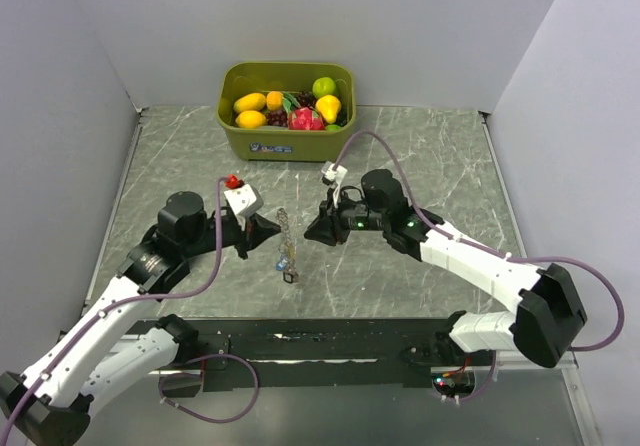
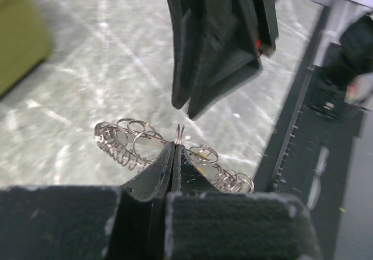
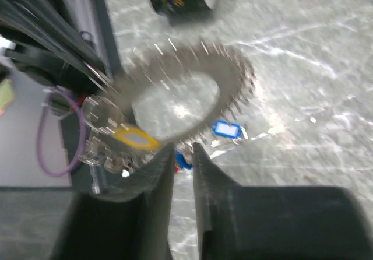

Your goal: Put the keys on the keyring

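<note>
1. Grey marbled desk (image 1: 450, 166), pale bare walls; green plastic bin of toy fruit (image 1: 287, 146) at the far edge.
2. Silvery chain-like metal keyring (image 1: 284, 228) hangs above mid-desk between both claws; left claw (image 2: 176, 146) is pinched tight on one loop.
3. Right claw (image 3: 182, 161) narrow, gripping nothing visible.
4. Blue- and yellow-headed keys (image 3: 224, 130) sit at the ring; threading unconfirmed, judged mid-task.

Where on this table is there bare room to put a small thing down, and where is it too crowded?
Bare table lies right of the green bin, up to the wall, and likewise left of the bin. Crowded: the middle, where the left gripper and right gripper meet at the keyring.
</note>
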{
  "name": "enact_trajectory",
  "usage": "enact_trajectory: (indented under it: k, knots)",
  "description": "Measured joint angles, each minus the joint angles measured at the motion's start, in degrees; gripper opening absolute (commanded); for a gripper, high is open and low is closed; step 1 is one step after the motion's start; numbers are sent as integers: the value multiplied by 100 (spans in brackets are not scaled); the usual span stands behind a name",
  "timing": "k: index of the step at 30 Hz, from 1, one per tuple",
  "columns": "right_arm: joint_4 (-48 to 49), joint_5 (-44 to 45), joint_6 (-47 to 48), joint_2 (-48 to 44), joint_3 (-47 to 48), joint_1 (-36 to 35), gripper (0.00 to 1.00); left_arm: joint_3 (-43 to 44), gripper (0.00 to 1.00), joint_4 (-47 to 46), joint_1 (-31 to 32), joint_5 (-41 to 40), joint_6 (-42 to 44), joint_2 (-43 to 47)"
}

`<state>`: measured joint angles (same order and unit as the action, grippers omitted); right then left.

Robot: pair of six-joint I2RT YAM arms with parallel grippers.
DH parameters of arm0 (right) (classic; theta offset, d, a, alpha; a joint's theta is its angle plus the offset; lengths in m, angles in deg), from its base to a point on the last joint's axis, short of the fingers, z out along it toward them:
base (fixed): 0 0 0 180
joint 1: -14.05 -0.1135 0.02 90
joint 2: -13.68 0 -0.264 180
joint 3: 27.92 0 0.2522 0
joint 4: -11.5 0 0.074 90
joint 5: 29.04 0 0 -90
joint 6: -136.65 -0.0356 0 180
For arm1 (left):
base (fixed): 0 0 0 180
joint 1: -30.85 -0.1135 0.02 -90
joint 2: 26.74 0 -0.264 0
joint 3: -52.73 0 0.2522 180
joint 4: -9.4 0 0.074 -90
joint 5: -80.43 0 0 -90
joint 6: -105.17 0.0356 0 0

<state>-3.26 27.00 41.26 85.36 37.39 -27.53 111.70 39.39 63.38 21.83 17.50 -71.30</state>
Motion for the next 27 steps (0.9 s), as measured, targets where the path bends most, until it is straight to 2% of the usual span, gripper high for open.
enact_trajectory:
  k: [3,6,12,17,19,20,27]
  knots:
    - [15,87,-9,306,-31,17,65,0,1,109,-9,-472,-15,179]
    - [37,151,-2,756,-20,22,69,0,1,173,-151,-885,-48,221]
    - [-203,433,-118,2039,363,15,74,0,1,223,-1200,-1134,-367,164]
    - [-413,861,-260,2704,793,-173,80,0,1,199,-1961,-1228,-577,162]
    - [-455,1051,-295,2861,944,-323,79,0,1,192,-2061,-1226,-623,173]
    - [-485,1152,-313,2959,1060,-417,73,-2,1,170,-2103,-1224,-638,184]
    - [-772,1740,-525,3707,1801,-826,63,-9,1,114,-2221,-1156,-660,195]
